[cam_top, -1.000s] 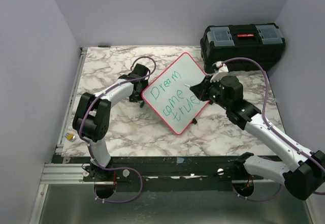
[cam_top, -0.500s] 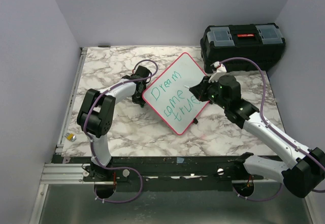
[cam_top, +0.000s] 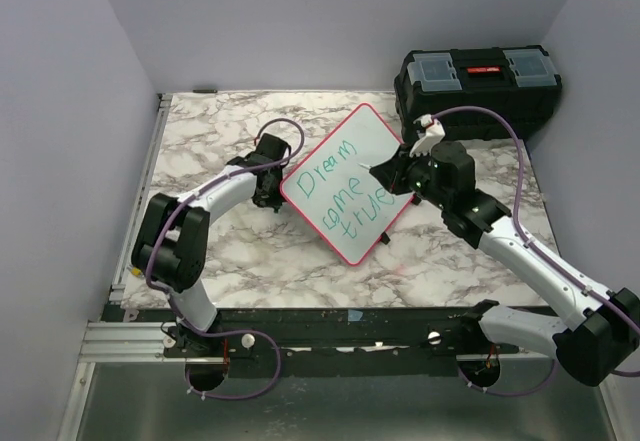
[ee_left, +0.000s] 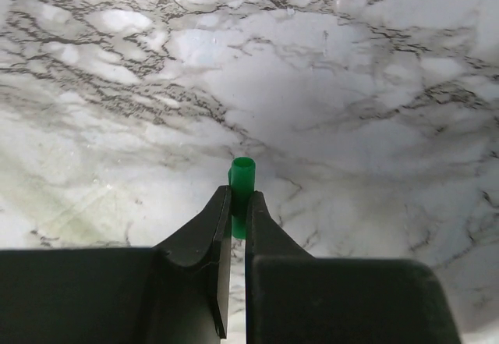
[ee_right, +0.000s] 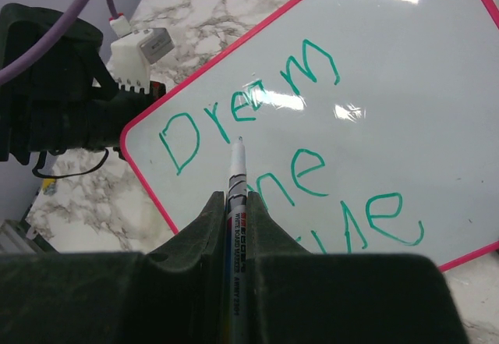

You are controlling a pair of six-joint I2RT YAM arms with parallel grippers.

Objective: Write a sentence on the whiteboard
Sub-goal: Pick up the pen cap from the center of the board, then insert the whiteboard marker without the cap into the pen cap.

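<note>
Your right end effector [ee_right: 236, 197] clamps the marker [ee_right: 235, 174], tip poised over the whiteboard's [ee_right: 405, 71] apparently finished sentence [cam_top: 343, 189]; your left end effector [ee_left: 238, 197] pinches the green cap [ee_left: 242, 171], likely for recapping.

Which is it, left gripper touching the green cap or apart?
Touching. Left wrist view shows the left gripper clamped on the green cap, no gap.

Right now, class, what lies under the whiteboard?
The marble tabletop shows all around the whiteboard; whatever lies directly beneath it is covered by the board.
</note>
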